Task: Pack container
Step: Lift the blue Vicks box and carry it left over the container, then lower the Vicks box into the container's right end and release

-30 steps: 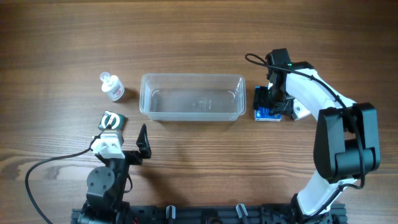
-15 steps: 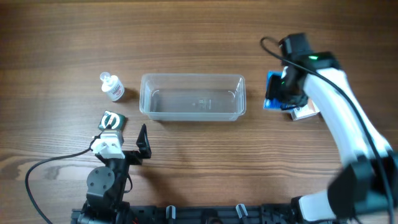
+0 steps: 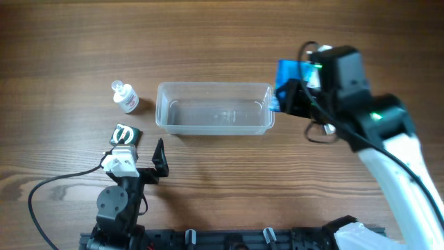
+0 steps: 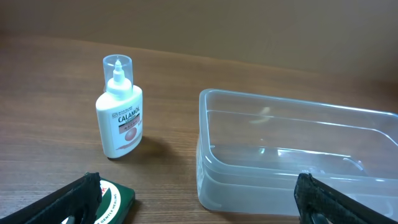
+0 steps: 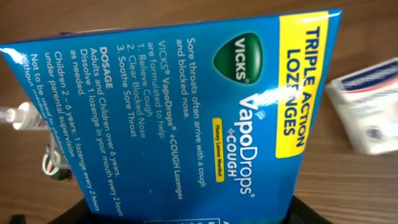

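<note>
The clear plastic container [image 3: 214, 107] sits mid-table; nothing shows inside it. It also shows in the left wrist view [image 4: 292, 155]. My right gripper [image 3: 297, 96] is shut on a blue Vicks VapoDrops box [image 3: 286, 75] and holds it in the air at the container's right end. In the right wrist view the box [image 5: 186, 106] fills the frame above the gripper [image 5: 186, 214]. My left gripper [image 3: 142, 149] is open and empty at the front left, facing the container. In its own view its fingertips [image 4: 78, 199] stand wide apart at the bottom corners.
A white Calamol bottle [image 3: 125, 97] stands left of the container, also in the left wrist view [image 4: 120, 112]. A green box [image 3: 125, 133] lies under the left gripper's left finger. A white medicine box [image 5: 367, 106] lies on the table to the right.
My right gripper has lifted the blue box off the table and carried it left, up to the container's right end. The left arm has not moved.
</note>
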